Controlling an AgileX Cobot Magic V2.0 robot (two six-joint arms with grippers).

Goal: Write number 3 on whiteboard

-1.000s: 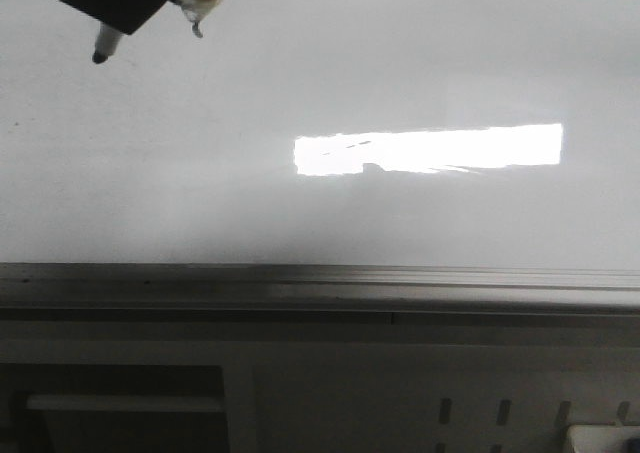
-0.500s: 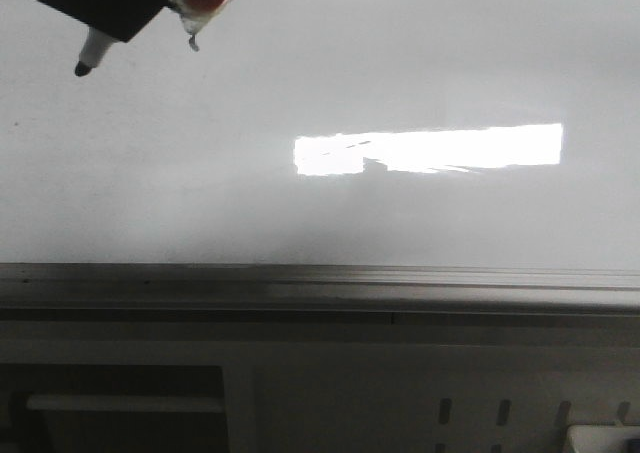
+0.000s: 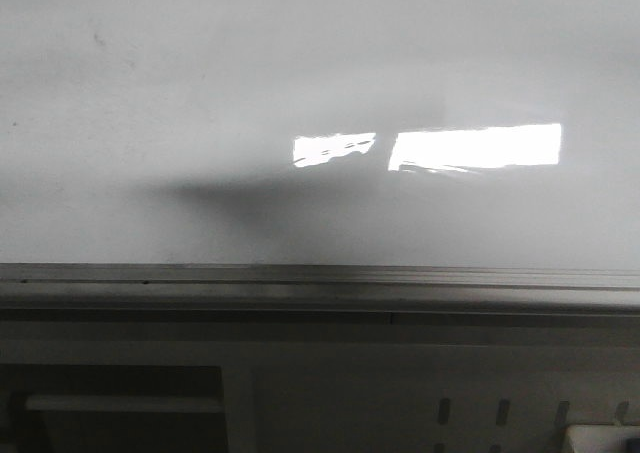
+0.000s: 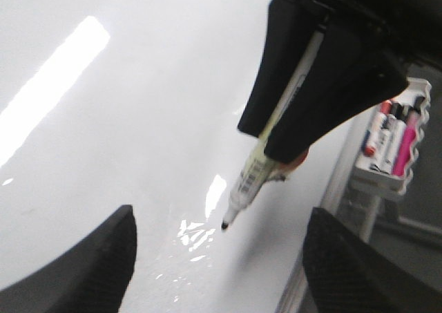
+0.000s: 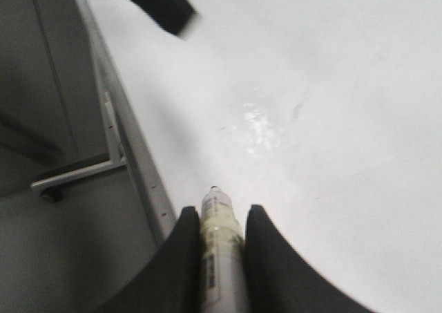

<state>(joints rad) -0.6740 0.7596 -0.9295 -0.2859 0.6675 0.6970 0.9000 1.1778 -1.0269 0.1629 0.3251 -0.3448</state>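
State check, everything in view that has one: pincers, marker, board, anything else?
left pincer: open, empty
right pincer: shut on marker
marker: uncapped, tip pointing at the whiteboard, contact unclear
whiteboard: no 3 visible, only faint smudges
spare pens: stowed in tray

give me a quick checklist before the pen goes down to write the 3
1. Marker clamped in right gripper: ok.
2. Cap off, tip bare: ok.
3. Tip touching the whiteboard: cannot tell.
4. Number 3 on the board: not ok, no stroke visible in any view.
5. Left gripper open, empty, apart from the marker: ok.
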